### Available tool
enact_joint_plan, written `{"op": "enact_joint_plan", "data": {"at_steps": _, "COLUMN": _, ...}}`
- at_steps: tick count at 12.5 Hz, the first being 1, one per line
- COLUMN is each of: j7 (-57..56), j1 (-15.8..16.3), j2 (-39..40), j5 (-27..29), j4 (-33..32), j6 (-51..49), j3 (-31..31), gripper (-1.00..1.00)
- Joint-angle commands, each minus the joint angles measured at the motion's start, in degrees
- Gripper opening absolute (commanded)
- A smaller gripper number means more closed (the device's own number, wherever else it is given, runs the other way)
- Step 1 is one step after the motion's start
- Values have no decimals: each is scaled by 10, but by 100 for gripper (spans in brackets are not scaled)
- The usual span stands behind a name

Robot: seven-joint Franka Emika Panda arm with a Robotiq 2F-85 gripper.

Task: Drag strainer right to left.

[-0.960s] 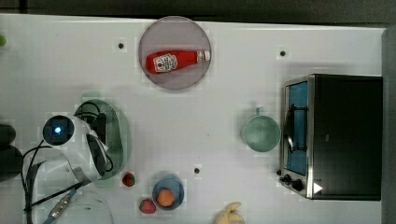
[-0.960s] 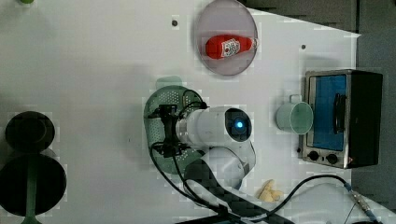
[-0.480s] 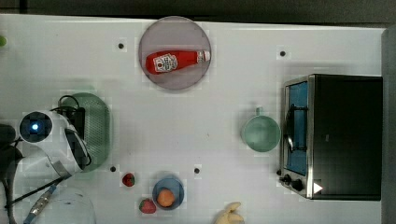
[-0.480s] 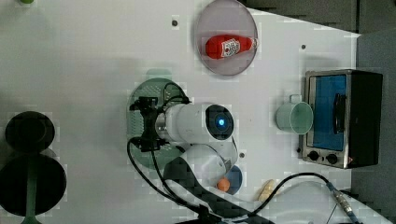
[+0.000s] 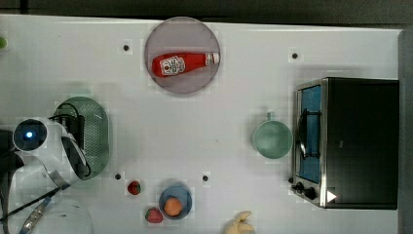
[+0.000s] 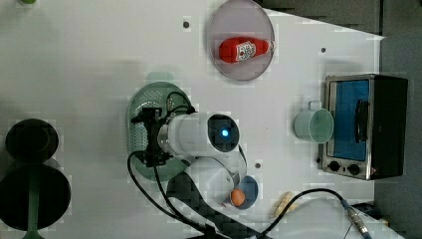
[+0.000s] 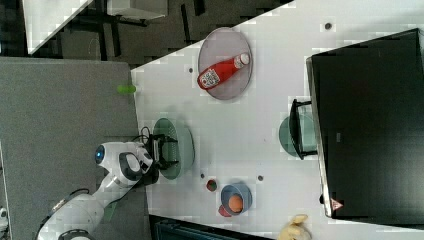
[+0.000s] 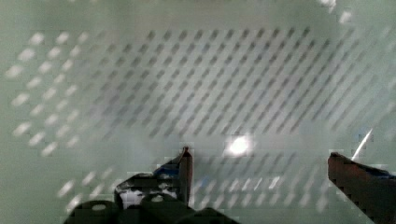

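The strainer [image 5: 97,134], a pale mint-green oval colander with rows of holes, lies near the top view's left edge of the white table. My gripper [image 5: 77,130] reaches down inside it, open, with its fingers spread wide. In the wrist view the gripper [image 8: 259,161] hangs just over the strainer's [image 8: 210,79] perforated floor, and nothing sits between the fingertips [image 8: 186,161]. The left view has the gripper [image 6: 148,137] over the strainer's [image 6: 149,97] middle. In the right view, the gripper [image 7: 167,151] dips into the strainer [image 7: 182,142] by the table's edge.
A ketchup bottle [image 5: 181,63] lies on a round grey plate [image 5: 160,39]. A green cup [image 5: 272,139] stands beside a toaster oven [image 5: 348,141]. A blue bowl [image 5: 165,195] holding an orange, two strawberries [image 5: 133,187] and a banana [image 5: 238,224] sit near the front edge.
My arm and the strainer have slid together toward the top view's left. The gripper has stayed open inside the strainer.
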Motion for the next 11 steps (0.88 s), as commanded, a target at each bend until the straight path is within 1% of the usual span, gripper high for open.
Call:
{"op": "enact_joint_plan", "data": {"at_steps": 1, "j7": -44, "j1": -3, "j2": -72, "j5": -24, "j4": -5, "j6": -79, "j3": -22, "gripper": 100}}
{"op": "enact_joint_plan", "data": {"at_steps": 3, "j7": -113, "j1": -6, "j2": -142, "j5": -24, "j4": -6, "j6": -144, "j3": -49, "gripper": 100}}
{"op": "enact_joint_plan", "data": {"at_steps": 5, "j7": -191, "j1": -12, "j2": -221, "j5": -25, "j4": -5, "j6": -212, "j3": -96, "gripper": 100}}
{"op": "enact_joint_plan", "data": {"at_steps": 8, "j7": -357, "j1": -22, "j2": -332, "j5": -50, "j4": -5, "j6": -320, "j3": -197, "gripper": 100}}
{"op": "enact_joint_plan", "data": {"at_steps": 11, "j7": -545, "j1": -32, "j2": -428, "j5": -82, "j4": -5, "j6": -403, "j3": -295, "gripper": 100}}
